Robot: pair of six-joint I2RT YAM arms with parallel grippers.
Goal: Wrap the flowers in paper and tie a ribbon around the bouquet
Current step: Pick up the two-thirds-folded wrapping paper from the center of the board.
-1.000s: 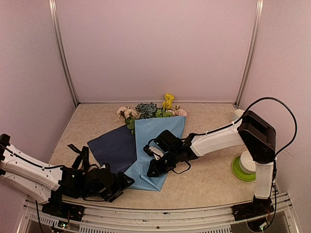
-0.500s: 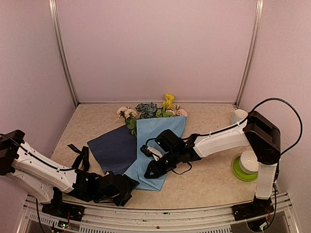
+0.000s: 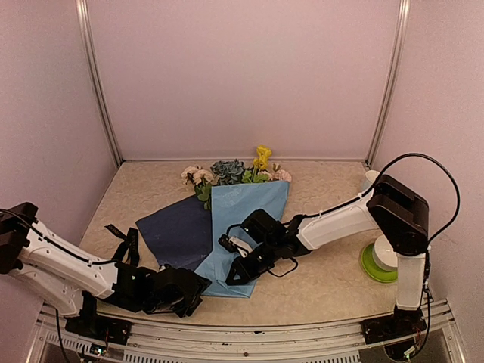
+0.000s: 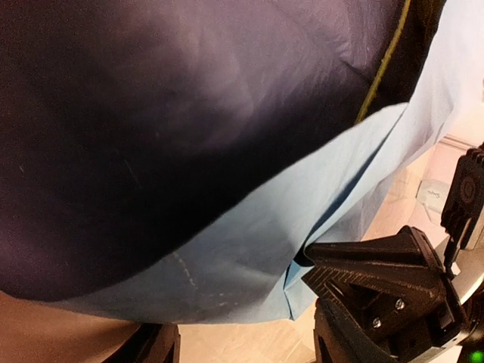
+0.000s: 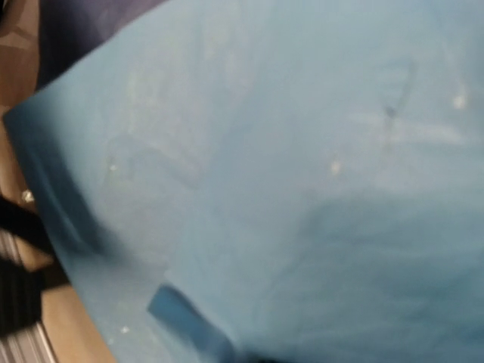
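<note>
The flowers [image 3: 231, 172] lie at the back, their pink, yellow and blue-green blooms sticking out of the paper [image 3: 246, 215]. The paper's light blue flap is folded over the stems, and its dark face [image 3: 178, 231] is spread to the left. One stem [image 4: 382, 68] shows in the fold. My left gripper [image 3: 198, 290] is low at the paper's near corner, open, with the paper's bottom edge [image 4: 227, 280] between its fingers [image 4: 378, 276]. My right gripper [image 3: 236, 272] rests on the folded flap, shut on the paper [image 5: 302, 151], which hides its fingers. The black ribbon [image 3: 125, 240] lies on the left.
A green plate [image 3: 368, 266] holding a white cup [image 3: 386, 253] sits at the right, behind the right arm's upright. Another white cup [image 3: 370, 180] stands farther back. Side walls and the metal front rail [image 3: 242, 333] bound the table.
My left gripper has stayed at the paper's near corner, and its jaws have narrowed around the edge. My right gripper has moved a little toward the front along the flap.
</note>
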